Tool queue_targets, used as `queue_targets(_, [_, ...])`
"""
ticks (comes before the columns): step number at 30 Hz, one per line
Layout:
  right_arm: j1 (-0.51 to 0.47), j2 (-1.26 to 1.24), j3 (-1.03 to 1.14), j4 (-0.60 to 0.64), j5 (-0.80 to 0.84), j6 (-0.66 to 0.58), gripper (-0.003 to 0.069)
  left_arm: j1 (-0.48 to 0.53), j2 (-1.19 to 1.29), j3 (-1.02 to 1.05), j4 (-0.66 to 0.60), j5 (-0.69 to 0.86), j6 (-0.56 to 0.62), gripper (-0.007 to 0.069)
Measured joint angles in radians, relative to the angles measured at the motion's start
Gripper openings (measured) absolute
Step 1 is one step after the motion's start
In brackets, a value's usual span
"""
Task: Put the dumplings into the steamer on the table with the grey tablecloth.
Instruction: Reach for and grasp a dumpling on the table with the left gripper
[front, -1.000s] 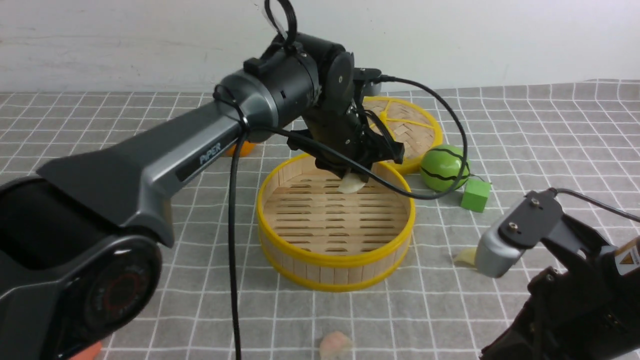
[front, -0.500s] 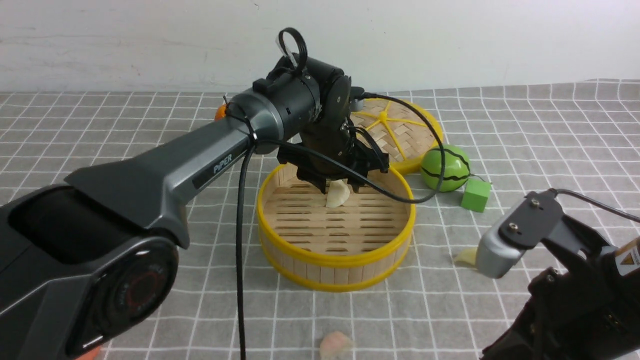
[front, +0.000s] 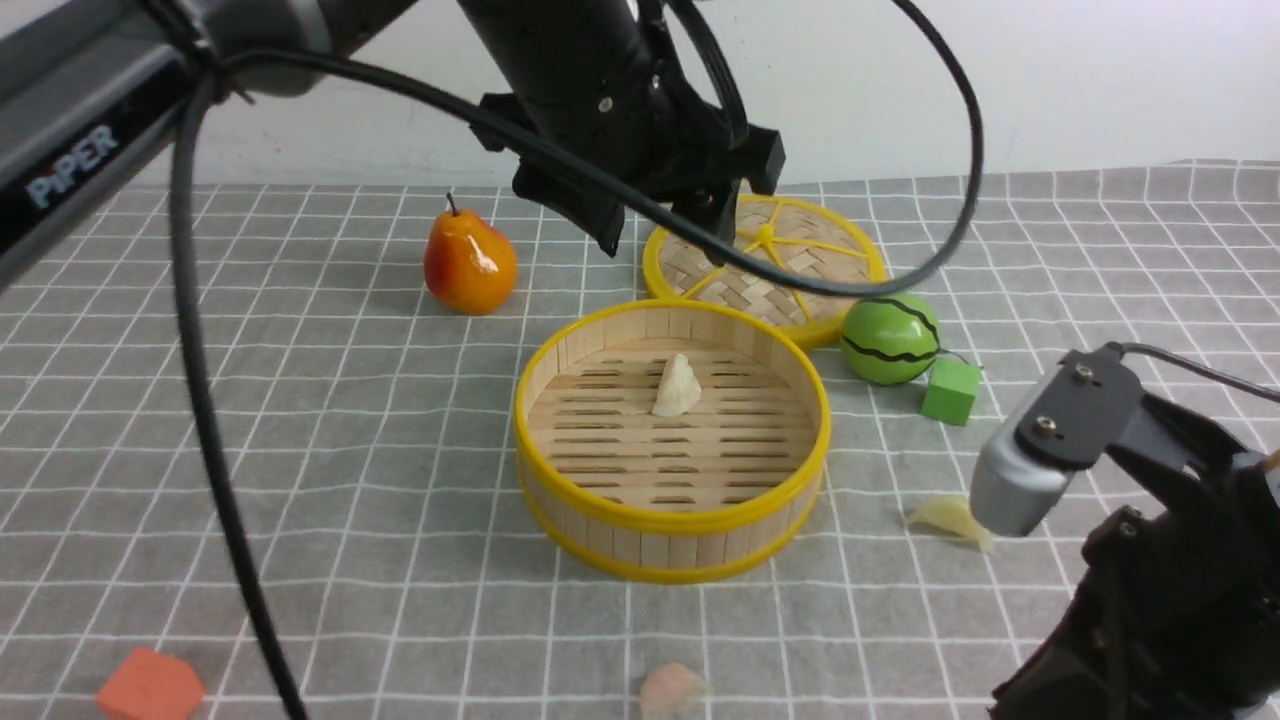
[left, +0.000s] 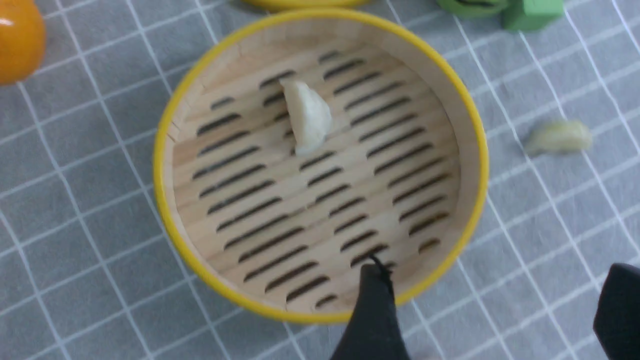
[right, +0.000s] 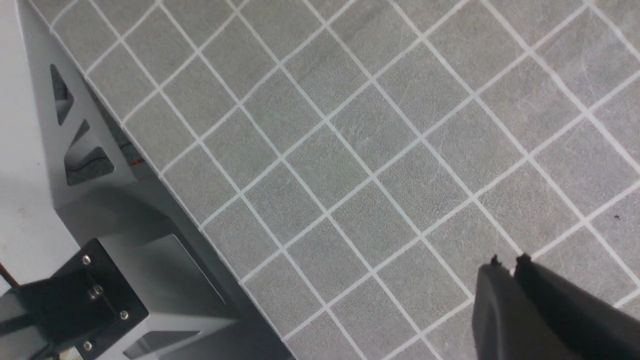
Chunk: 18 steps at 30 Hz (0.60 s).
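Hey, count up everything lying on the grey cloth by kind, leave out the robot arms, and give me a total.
Steamer: 1
Dumplings: 3, white dumpling inside the basket, yellowish dumpling and pink dumpling on the cloth
Lid: 1
Pear: 1
Green melon: 1
Blocks: 2, green block, orange block
Total: 9
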Motion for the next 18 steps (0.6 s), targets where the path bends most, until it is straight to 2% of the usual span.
queue_targets(5, [0.000, -0.051, -0.004, -0.035, 0.015, 0.000, 0.0042, -0.069, -0.077, 0.197, 0.054, 0.002, 0.033, 0.0521])
queue_targets(6, [0.000, -0.079, -0.004, -0.058, 0.019, 0.002, 0.0044, -0.087, -0.094, 0.287, 0.060, 0.002, 0.033, 0.0519])
queue_targets(11, [0.000, -0.131, -0.004, -0.091, 0.019, 0.043, 0.0051, -0.107, -0.106, 0.492, 0.027, -0.005, 0.044, 0.0519])
queue_targets(18, [0.000, -0.136, -0.004, -0.095, 0.012, 0.053, 0.0059, -0.108, -0.106, 0.700, -0.087, -0.218, 0.138, 0.0519])
